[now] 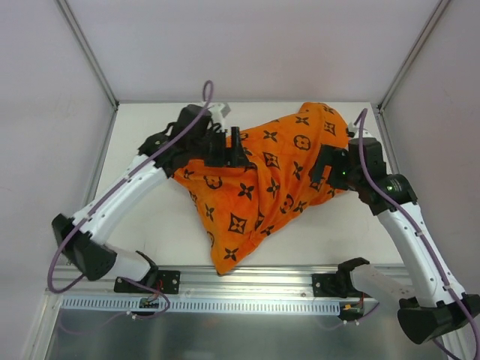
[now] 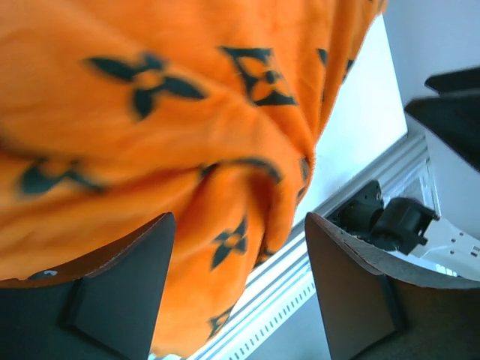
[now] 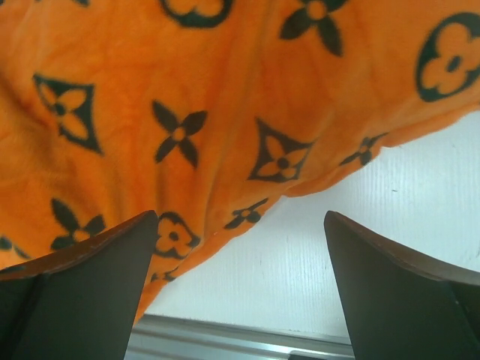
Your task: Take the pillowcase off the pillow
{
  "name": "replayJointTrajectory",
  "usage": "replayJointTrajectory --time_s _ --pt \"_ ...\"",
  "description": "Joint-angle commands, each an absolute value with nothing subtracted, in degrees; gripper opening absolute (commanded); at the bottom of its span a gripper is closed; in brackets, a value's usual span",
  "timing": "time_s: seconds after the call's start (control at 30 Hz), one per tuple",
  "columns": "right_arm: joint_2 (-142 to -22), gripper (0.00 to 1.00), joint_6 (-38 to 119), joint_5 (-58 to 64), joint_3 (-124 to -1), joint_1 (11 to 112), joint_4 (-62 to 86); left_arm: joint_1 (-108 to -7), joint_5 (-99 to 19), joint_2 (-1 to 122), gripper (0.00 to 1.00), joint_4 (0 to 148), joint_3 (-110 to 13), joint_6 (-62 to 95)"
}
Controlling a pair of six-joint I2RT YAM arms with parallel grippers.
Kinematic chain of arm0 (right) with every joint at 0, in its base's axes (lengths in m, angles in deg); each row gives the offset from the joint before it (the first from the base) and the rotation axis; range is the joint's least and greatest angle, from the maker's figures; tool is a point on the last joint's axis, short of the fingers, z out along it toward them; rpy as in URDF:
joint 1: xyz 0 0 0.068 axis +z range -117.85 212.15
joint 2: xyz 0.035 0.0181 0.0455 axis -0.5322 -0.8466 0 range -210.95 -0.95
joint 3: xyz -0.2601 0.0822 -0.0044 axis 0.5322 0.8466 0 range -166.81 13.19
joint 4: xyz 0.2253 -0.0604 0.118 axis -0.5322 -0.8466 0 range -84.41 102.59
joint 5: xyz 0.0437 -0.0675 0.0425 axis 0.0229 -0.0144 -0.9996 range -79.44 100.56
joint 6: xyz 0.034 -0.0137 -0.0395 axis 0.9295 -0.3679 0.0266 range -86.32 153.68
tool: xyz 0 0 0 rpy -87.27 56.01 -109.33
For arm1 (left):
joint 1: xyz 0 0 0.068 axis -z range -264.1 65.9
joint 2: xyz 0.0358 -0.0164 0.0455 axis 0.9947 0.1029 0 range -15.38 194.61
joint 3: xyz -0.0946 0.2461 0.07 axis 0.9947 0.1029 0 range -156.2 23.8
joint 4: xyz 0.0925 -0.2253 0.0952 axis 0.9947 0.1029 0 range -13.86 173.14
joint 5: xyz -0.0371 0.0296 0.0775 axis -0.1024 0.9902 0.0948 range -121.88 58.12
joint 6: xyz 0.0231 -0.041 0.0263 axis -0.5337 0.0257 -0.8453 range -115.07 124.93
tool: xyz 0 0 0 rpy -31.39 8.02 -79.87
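Orange fabric printed with black flower, diamond and circle motifs fills the middle of the top view. It is the pillowcase [image 1: 262,180], lying crumpled on the white worktop [image 1: 157,225]. It runs from the upper right of the frame down to a narrow corner at lower centre, which ends right at the metal rail [image 1: 255,276] along the near edge. What is inside the cover I cannot tell; only orange shows.

At the cover's upper left edge sits the left hand [image 1: 229,148], resting over the fabric. Its own camera shows the left hand [image 2: 240,225] released: the two dark fingers stand wide apart at the bottom of the frame, and folds of the pillowcase [image 2: 187,97] hang above and down between them, unpinched.

At the cover's right edge, centre right in the top view, sits the right hand [image 1: 324,171]. From the wrist, the right hand [image 3: 240,225] is released too, with the pillowcase [image 3: 187,97] across the upper frame and bare worktop [image 3: 315,262] between its fingers.
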State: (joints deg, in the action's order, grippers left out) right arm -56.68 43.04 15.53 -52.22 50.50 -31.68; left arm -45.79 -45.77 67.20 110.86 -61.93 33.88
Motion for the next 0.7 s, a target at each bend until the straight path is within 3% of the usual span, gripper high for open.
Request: replayJointTrajectory --time_s 0.0,0.17,0.27,0.37,0.4,0.43,0.47,0.57,0.67 --pt "-58.3 0.98 38.9 13.2 -57.0 56.1 -29.5 -49.6 -44.5 59.1 0.70 110.4 -56.2 38.9" --pt "-67.7 0.98 35.6 20.5 -64.5 72.1 -30.6 -50.7 -43.0 56.0 0.83 110.4 -48.5 42.2" --pt "-74.4 0.99 34.4 24.7 -70.6 77.5 -31.6 -50.6 -42.6 56.9 0.84 110.4 -44.6 44.6" --pt "-80.3 0.99 34.1 24.4 -75.0 78.9 -32.1 -50.6 -40.7 57.9 0.68 110.2 -41.7 45.8" --pt "-81.8 0.98 34.2 23.6 -75.9 79.2 -32.1 -50.6 -39.7 58.5 0.51 110.2 -40.9 45.9" --pt "-83.4 0.97 33.4 23.7 -77.8 79.9 -32.2 -50.6 -39.4 58.7 0.42 110.2 -40.6 45.8" --pt "-86.6 0.96 32.2 23.9 -78.8 80.3 -33.1 -50.7 -38.8 58.8 0.26 110.3 -40.2 45.7" --pt "-92.6 0.91 30.4 24.5 -83.0 81.6 -35.6 -51.0 -38.7 58.4 0.00 110.2 -39.3 45.6" --pt "-94.7 0.76 30.5 27.3 -84.8 81.6 -36.3 -51.3 -38.5 57.3 0.00 110.3 -38.2 45.8"
